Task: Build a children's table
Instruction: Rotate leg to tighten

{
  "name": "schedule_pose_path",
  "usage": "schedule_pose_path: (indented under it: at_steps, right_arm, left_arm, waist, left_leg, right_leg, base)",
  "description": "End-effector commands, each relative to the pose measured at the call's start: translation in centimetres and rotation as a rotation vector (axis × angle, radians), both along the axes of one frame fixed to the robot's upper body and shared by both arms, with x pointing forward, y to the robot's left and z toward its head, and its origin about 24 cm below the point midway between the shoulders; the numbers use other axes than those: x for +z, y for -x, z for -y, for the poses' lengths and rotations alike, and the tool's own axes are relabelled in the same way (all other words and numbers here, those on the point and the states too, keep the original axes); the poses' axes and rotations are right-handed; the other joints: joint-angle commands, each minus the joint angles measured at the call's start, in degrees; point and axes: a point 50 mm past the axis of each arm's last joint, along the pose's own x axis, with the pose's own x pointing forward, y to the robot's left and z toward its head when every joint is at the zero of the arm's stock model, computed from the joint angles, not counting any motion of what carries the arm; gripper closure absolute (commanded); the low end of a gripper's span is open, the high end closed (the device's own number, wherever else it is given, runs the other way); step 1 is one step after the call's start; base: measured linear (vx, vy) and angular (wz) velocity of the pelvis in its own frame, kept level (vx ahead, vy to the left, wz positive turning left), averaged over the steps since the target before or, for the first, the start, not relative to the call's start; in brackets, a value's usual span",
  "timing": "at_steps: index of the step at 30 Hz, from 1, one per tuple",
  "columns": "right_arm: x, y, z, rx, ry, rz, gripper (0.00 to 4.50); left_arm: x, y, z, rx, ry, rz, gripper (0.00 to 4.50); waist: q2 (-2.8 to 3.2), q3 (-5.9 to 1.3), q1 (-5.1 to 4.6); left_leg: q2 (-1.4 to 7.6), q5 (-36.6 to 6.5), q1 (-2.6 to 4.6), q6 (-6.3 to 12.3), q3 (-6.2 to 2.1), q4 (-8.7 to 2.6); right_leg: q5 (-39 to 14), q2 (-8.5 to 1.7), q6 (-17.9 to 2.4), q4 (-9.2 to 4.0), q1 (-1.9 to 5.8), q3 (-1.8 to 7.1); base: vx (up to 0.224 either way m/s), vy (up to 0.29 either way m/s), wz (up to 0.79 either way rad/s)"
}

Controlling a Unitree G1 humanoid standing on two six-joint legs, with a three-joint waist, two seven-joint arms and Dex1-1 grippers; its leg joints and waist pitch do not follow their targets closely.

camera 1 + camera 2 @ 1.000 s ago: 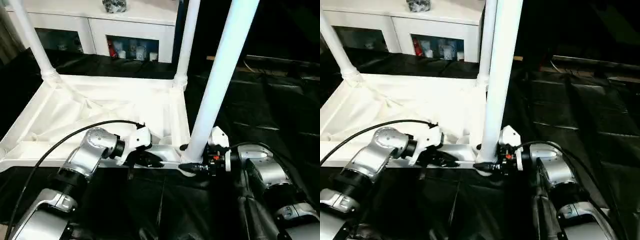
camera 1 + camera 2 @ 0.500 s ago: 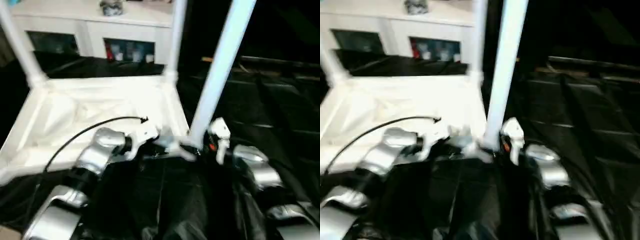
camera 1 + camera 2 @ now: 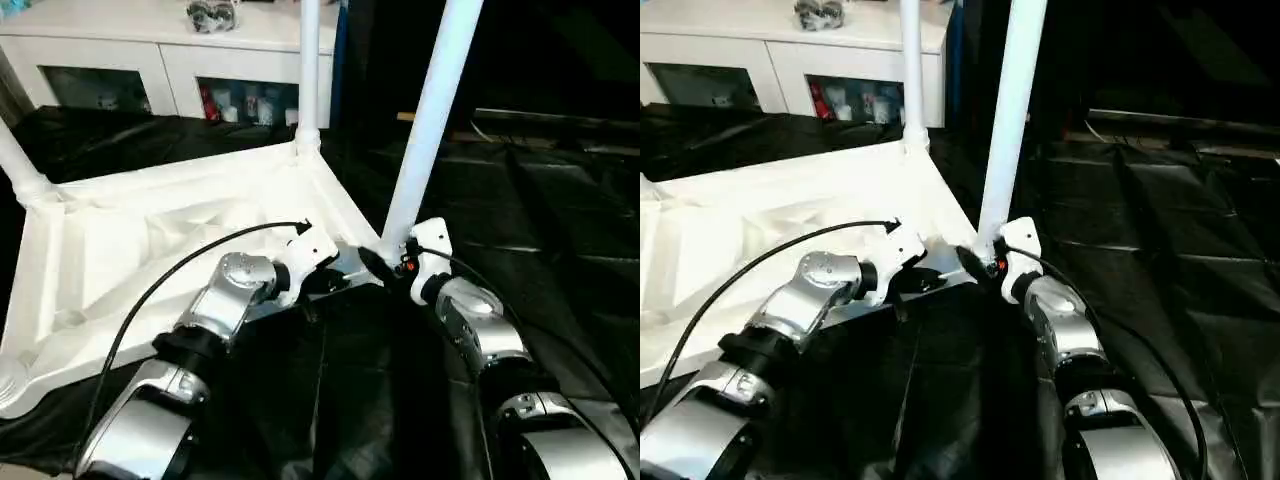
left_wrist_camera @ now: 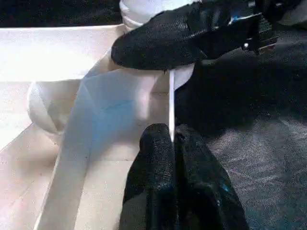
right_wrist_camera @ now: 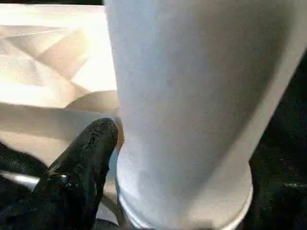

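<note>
The white table top point(image 3: 150, 240) lies upside down on black cloth, ribbed underside up and one corner pointing at me. Three tube legs stand in its sockets: one at the near corner point(image 3: 430, 110), one at the far corner point(image 3: 309, 70) and one at the left point(image 3: 18, 165). My left gripper point(image 3: 335, 278) is shut on the thin rim of the top just left of the near corner, and its fingers point(image 4: 158, 158) pinch that edge. My right gripper point(image 3: 380, 262) is shut on the base of the near leg, with one finger point(image 5: 81, 163) lying against it.
A white cabinet point(image 3: 180, 60) with glass doors stands behind the table, with a small object point(image 3: 210, 12) on top. Black cloth point(image 3: 560, 230) covers the floor to the right and in front. A black cable point(image 3: 180, 265) arcs over my left forearm.
The table top has swung round: the corner with the held leg moved away from me and its left end came nearer. Both grippers went along, keeping their hold.
</note>
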Motion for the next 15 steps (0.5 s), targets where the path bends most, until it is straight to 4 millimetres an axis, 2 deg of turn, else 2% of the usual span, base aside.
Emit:
schedule_pose_path:
  at_steps: [1, 5, 6, 7, 8, 10, 11, 14, 15]
  right_arm:
    - [-1.5, 1.7, -2.4, 0.234, 0.028, -0.056, 0.55]
    - [-1.1, 2.2, -1.2, 0.339, 0.057, -0.026, 0.55]
    - [-1.0, 2.5, -0.8, 0.398, 0.059, -0.023, 0.55]
    - [-0.9, 2.7, -0.6, 0.433, 0.057, -0.026, 0.55]
    - [-0.9, 2.8, -0.4, 0.458, 0.056, -0.028, 0.55]
    - [-0.8, 3.0, -0.2, 0.495, 0.055, -0.031, 0.55]
    - [-0.7, 3.5, 0.2, 0.575, 0.047, -0.045, 0.55]
    - [-0.5, 4.1, 0.8, 0.666, 0.051, -0.067, 0.55]
    - [-0.5, 4.1, 0.8, 0.666, 0.051, -0.067, 0.71]
  left_arm:
    - [1.4, 0.8, 1.9, -0.146, 0.088, 0.060, 4.50]
    - [1.5, 1.3, 1.1, -0.217, 0.091, 0.042, 4.50]
    - [1.4, 1.6, 0.8, -0.254, 0.086, 0.022, 4.50]
    - [1.3, 1.8, 0.6, -0.272, 0.084, 0.014, 4.50]
    - [1.3, 1.9, 0.4, -0.283, 0.082, 0.008, 4.50]
    - [1.3, 2.0, 0.2, -0.298, 0.081, -0.002, 4.50]
    - [1.2, 2.3, -0.2, -0.324, 0.075, -0.016, 4.50]
    - [1.1, 2.6, -0.7, -0.357, 0.076, -0.045, 4.50]
    - [1.1, 2.6, -0.7, -0.357, 0.076, -0.045, 4.50]
  waist:
    - [-0.40, -2.94, 0.23]
    - [-0.31, -3.06, 0.46]
    - [-0.30, -2.96, 0.53]
    - [-0.03, -2.97, 0.65]
    - [-0.11, -3.02, 0.64]
    - [0.01, -2.92, 0.70]
    - [0.03, -2.86, 0.69]
    - [-0.18, -2.83, 1.08]
    - [-0.15, -2.86, 1.12]
  left_leg:
    - [4.14, -9.51, 0.05, 3.66, -2.08, -4.23]
    - [4.14, -8.47, 0.14, 4.45, -1.89, -4.02]
    - [4.20, -8.21, -0.02, 4.84, -1.84, -4.03]
    - [4.26, -8.23, -0.04, 4.98, -1.82, -4.02]
    - [4.34, -8.11, -0.05, 5.12, -1.77, -3.98]
    - [4.43, -9.08, 0.04, 5.00, -1.79, -4.05]
    - [4.43, -9.49, 0.09, 4.96, -1.78, -4.10]
    - [4.45, -9.55, 0.05, 5.02, -1.76, -4.06]
    - [4.46, -9.49, 0.07, 4.99, -1.76, -4.07]
  right_leg:
    - [-11.54, -6.45, -12.29, -4.70, 2.24, 3.51]
    - [-8.53, -6.31, -13.46, -4.37, 2.29, 3.52]
    - [-7.88, -6.16, -13.59, -4.25, 2.29, 3.48]
    - [-7.53, -6.08, -13.70, -4.21, 2.34, 3.41]
    - [-6.89, -6.00, -14.00, -4.04, 2.32, 3.36]
    - [-7.84, -6.02, -14.19, -4.15, 2.28, 3.31]
    - [-8.39, -6.00, -14.24, -4.23, 2.23, 3.31]
    - [-10.11, -6.05, -13.82, -4.36, 2.25, 3.35]
    - [-10.18, -6.06, -13.76, -4.35, 2.22, 3.36]
  base:
    - [0.000, 0.000, 0.00]
    - [0.000, 0.000, 0.00]
    - [0.000, 0.000, 0.00]
    - [0.000, 0.000, 0.00]
    - [0.000, 0.000, 0.00]
    - [0.000, 0.000, 0.00]
    - [0.000, 0.000, 0.00]
    - [0.000, 0.000, 0.00]
    - [0.000, 0.000, 0.00]
